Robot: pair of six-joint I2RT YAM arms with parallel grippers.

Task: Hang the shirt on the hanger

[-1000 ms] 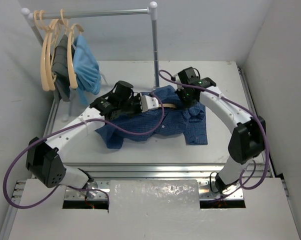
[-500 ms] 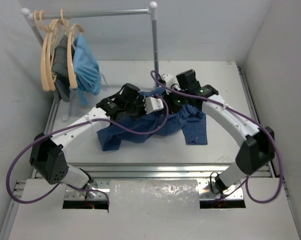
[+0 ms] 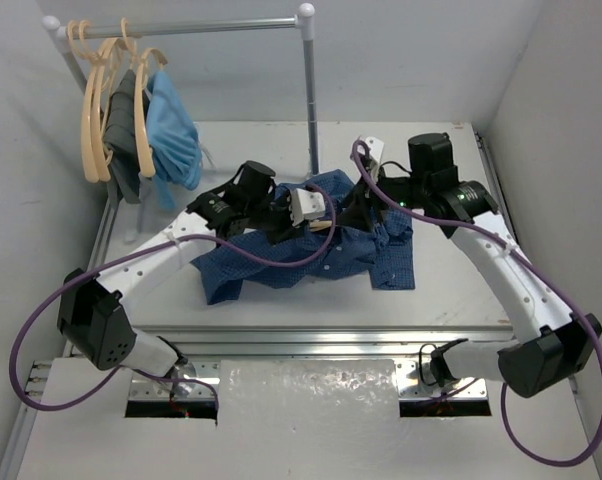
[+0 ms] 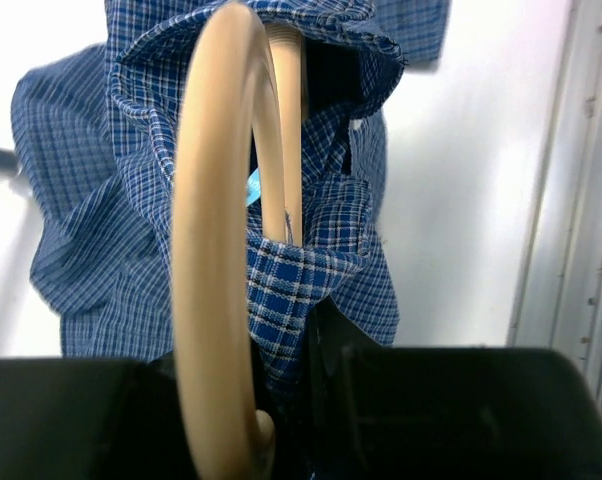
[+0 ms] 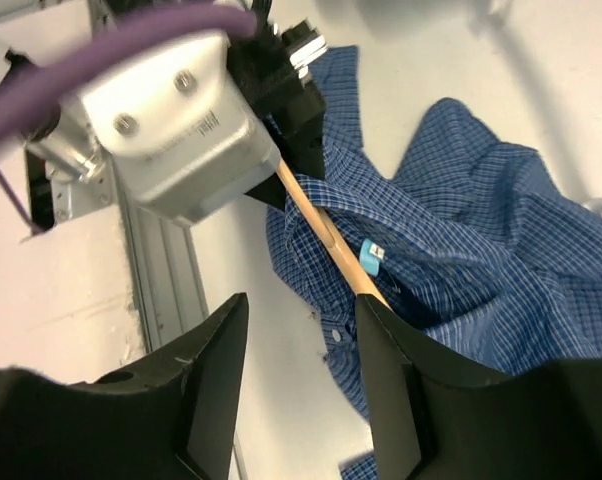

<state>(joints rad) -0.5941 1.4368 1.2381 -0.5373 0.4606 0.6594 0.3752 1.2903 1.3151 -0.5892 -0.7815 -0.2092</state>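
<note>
Left gripper is clamping the pale peach curved hanger partway inside the dark blue checked shirt, while right gripper is hovering partly open and empty, so the fabric is likely risking sliding off.

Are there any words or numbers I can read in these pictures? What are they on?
Nothing can be read.
Sticker on the left end effector, which holds the hanger: dark print, too blurred to read.
Light-blue tag in the shirt: too small to read.
</note>
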